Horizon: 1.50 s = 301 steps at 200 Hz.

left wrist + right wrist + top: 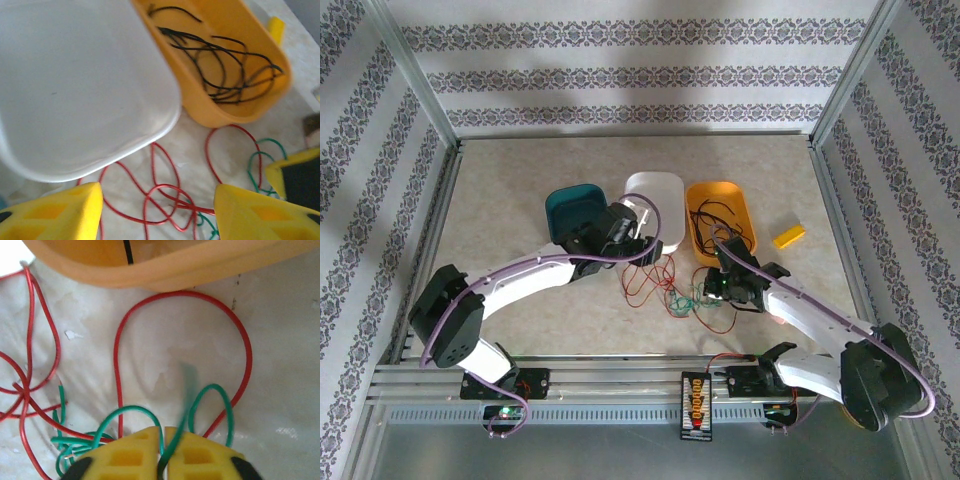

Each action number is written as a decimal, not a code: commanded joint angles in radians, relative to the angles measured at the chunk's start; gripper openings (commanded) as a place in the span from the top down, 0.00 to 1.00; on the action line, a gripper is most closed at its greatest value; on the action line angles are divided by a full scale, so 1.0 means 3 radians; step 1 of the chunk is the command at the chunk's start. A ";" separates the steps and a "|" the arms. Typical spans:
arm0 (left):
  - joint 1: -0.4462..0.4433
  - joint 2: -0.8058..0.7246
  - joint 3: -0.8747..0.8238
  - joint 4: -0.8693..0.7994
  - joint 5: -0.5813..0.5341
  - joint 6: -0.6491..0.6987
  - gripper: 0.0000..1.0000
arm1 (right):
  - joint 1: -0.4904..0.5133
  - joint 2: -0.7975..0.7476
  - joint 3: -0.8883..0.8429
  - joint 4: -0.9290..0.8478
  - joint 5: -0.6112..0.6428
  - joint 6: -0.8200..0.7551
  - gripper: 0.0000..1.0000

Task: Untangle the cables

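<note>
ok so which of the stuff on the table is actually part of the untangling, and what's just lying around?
Job: red cables, green cables (pinched in the right claw), black cables in the orange tray.
Lying about: yellow block, white tray, teal tray; possibly sorting bins, can't tell.

The left arm bends in from the near left. Its hand (648, 252) hangs just left of the orange tray (735, 195), with both fingers well apart and nothing between them. The right arm reaches in from the near right. Its hand (162, 432) is low, just in front of the tray, with the fingers pressed together on a green cable (216, 387).
</note>
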 commanded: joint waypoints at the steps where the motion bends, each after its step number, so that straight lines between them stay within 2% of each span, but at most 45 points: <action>1: -0.0069 0.0078 0.0086 0.0091 0.0453 0.0395 0.39 | 0.0026 -0.0199 0.0007 0.0070 0.0036 -0.0035 0.98; 36: -0.0064 0.0155 0.0028 0.0560 0.0962 0.0360 0.37 | 0.0026 -0.0691 -0.0123 0.0210 -0.0145 -0.0099 1.00; 42: -0.0059 0.0173 0.0032 0.0631 0.1055 0.0347 0.32 | 0.0026 -0.0770 -0.0145 0.0238 -0.0186 -0.0116 1.00; 53: -0.0059 0.0212 0.0051 0.0740 0.1185 0.0317 0.30 | 0.0026 -0.0901 -0.0188 0.0290 -0.0248 -0.0131 1.00; 85: -0.0055 0.0367 0.0165 0.0898 0.1550 0.0238 0.28 | 0.0020 -0.1065 -0.0231 0.0433 -0.0413 -0.0151 1.00; 151: -0.0059 0.0724 0.0400 0.0717 0.2156 0.0204 0.46 | 0.0026 -0.0889 -0.0078 0.0558 -0.0380 -0.0173 1.00; 227: -0.0056 0.0975 0.0507 0.0429 0.2070 0.0318 0.55 | -0.0091 -0.0952 -0.0200 0.0969 -0.0441 0.0111 1.00; 247: -0.0059 0.1023 0.0534 0.0443 0.1998 0.0320 0.68 | -0.0113 -0.1007 -0.0239 0.0985 -0.0450 0.0144 1.00; 271: -0.0046 0.1042 0.0501 0.0554 0.1768 0.0240 0.87 | -0.0132 -0.1096 -0.0277 0.0942 -0.0431 0.0177 1.00; 301: 0.0019 0.0941 0.0332 0.0633 0.1598 0.0153 0.98 | -0.0193 -0.1290 -0.0334 0.0703 -0.0181 0.0259 1.00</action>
